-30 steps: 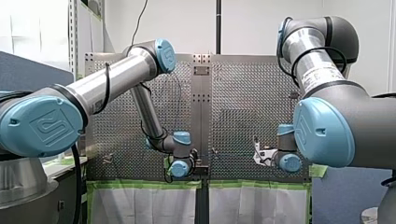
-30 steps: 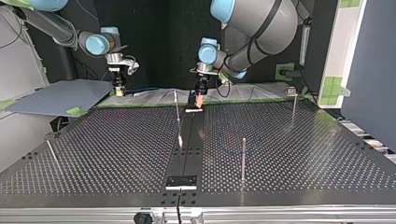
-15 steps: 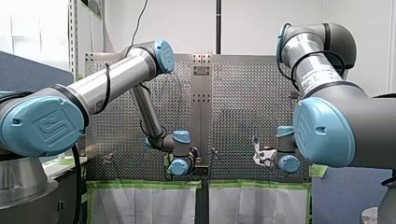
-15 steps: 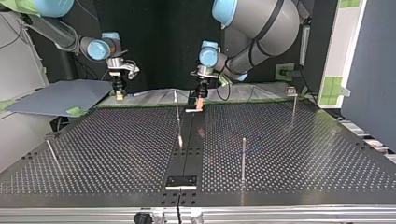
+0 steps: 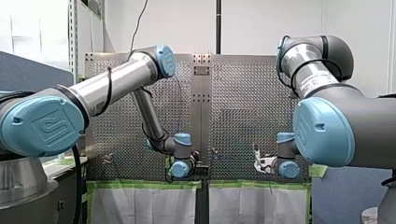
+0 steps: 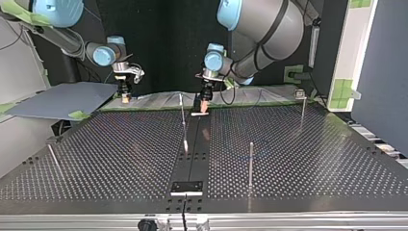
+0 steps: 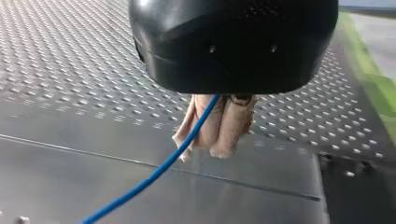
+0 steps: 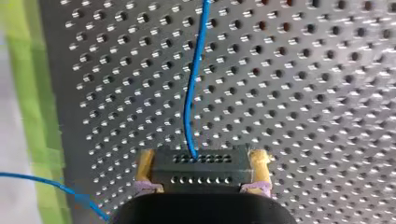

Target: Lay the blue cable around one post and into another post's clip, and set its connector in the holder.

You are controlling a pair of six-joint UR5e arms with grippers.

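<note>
In the right wrist view, my right gripper (image 8: pixel 201 184) has its yellow pads shut on a black connector (image 8: pixel 201 168). The blue cable (image 8: pixel 191 93) runs from the connector ahead over the perforated table. My left gripper (image 7: pixel 219 140) has beige pads shut on the blue cable (image 7: pixel 154 172), low over the smooth centre strip. In the top view my right gripper (image 6: pixel 125 96) hangs at the far left edge of the table. My left gripper (image 6: pixel 204 103) sits just above a small holder (image 6: pixel 199 114) at the far centre. A thin post (image 6: pixel 182 113) stands beside it.
More posts stand on the table: one near the front (image 6: pixel 250 161), one at the far right (image 6: pixel 302 108), and a leaning one at the left (image 6: pixel 52 156). A second holder (image 6: pixel 187 187) sits at the near centre. Green tape (image 8: pixel 28 93) lines the table's edge.
In the top view my right gripper has shifted slightly to the right with the connector; in the front view it sits a little lower. My left gripper has hardly moved.
</note>
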